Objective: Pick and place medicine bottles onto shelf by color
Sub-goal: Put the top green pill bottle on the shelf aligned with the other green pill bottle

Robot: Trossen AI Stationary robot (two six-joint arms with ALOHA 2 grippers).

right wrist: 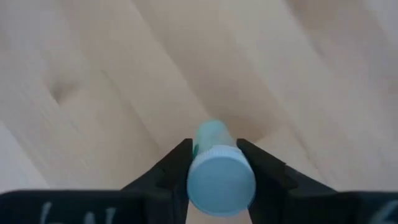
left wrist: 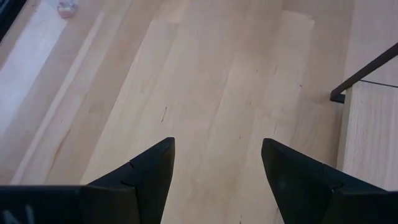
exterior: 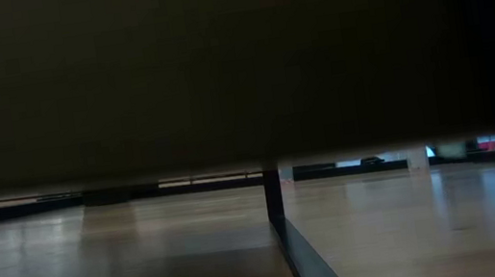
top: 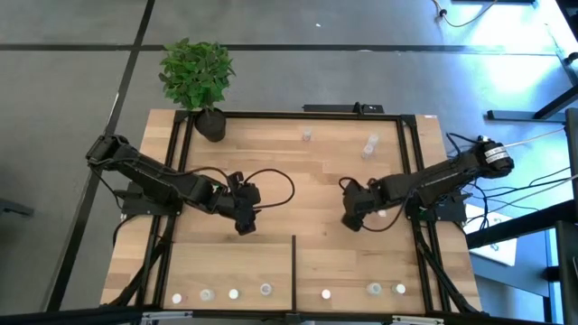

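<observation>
1. Where the right gripper works, its two dark fingers are clenched on a small round bottle; the bottle sits between the fingertips, its ribbed pale cap towards the wrist and its pale greenish body pointing away over the wood.
2. Beyond those fingertips lies only smooth light-wood board with faint grain; nothing stands in the way there.
3. From above, the right gripper hangs over the middle-right of the shelf, a flat light-wood panel edged by thin black rails.
4. Opposite it, the left gripper hovers over bare board, its wedge-shaped dark fingers spread apart and grasping nothing.
5. Ahead of the left fingertips and off to one side, the end of the short black divider bar shows; farther off, one small bottle is cut by the picture's edge.
6. Seven small bottles in a row stand along the near rail, four on one side of the divider and three on the other; their colours are too small to tell.
7. Three loose bottles remain near the far rail, well apart from both grippers.
8. Farthest off, a leafy plant in a black pot stands at the far-left corner.
9. At table height, a dark mass hides most of the view.
</observation>
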